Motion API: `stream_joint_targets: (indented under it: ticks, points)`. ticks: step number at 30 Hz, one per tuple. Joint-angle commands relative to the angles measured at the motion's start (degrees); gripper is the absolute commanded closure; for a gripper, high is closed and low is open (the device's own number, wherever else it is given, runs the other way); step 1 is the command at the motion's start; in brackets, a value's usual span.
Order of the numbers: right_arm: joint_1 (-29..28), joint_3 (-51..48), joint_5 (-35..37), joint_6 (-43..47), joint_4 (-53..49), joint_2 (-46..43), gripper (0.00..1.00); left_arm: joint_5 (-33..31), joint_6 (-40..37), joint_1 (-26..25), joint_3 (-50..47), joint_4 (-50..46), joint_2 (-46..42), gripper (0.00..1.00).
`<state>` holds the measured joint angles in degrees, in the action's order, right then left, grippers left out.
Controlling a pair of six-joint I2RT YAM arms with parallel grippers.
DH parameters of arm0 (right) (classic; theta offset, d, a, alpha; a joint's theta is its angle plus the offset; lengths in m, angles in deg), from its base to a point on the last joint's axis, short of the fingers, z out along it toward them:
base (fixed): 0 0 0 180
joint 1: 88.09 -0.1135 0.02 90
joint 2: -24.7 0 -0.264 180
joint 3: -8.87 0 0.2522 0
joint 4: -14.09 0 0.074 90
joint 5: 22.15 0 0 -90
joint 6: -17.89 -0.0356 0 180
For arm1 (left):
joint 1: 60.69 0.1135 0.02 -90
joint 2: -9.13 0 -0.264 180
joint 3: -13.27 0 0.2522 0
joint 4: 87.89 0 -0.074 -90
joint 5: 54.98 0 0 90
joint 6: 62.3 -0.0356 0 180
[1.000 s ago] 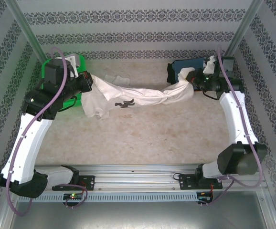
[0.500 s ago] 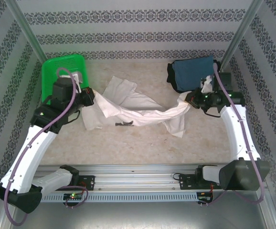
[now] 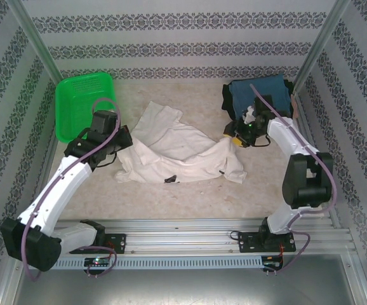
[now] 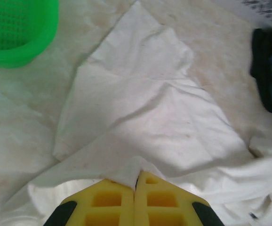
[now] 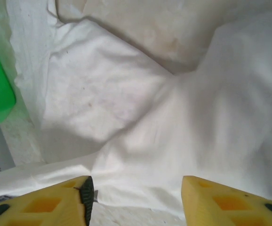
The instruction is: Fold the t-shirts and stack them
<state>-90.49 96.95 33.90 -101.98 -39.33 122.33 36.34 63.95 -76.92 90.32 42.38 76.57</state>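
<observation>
Jaws of your left gripper (image 4: 136,178) are clenched on a fold of the white t-shirt (image 3: 183,149); those of your right gripper (image 5: 136,190) stand apart over it, holding nothing. It lies crumpled mid-table, print mostly hidden. Far right, the arm partly covers the teal-blue t-shirt (image 3: 266,94).

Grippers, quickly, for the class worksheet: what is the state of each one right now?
Left gripper: shut on a fold of the white t-shirt.
Right gripper: open, holding nothing, over the same shirt.

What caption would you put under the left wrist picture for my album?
The left gripper pinches a fold of the white shirt, with the green basket nearby.
</observation>
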Motion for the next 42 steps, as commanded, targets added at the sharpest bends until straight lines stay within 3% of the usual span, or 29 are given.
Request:
stream_joint_targets:
  ticks: [1,5,9,20,33,36,42]
  points:
    - [1.1,3.1,-1.3,-0.4,2.7,-1.1,0.43,-3.5,0.0,1.7,-0.9,0.6,0.4,1.00]
    - [3.2,0.3,0.3,1.1,-2.0,-4.0,0.43,-1.7,0.6,1.8,-3.6,1.9,0.0,1.00]
    - [6.2,-6.1,-1.2,-1.7,2.9,-3.2,0.46,-0.9,1.6,1.7,-6.7,3.8,-1.0,1.00]
    - [11.7,-8.3,-3.0,-10.5,19.0,8.9,0.55,0.3,-0.3,1.8,-6.4,4.0,-0.9,1.00]
    - [11.8,-11.1,-3.0,-18.2,29.4,15.8,0.62,0.3,-0.6,1.7,-6.3,3.5,-2.3,1.00]
    - [11.7,-10.6,-2.7,-18.6,29.5,16.1,0.65,0.1,-0.8,1.8,-6.2,3.4,-2.4,1.00]
    - [11.8,-8.1,-3.6,-19.6,30.7,16.0,0.84,0.4,-1.3,1.7,-5.9,3.3,-2.1,1.00]
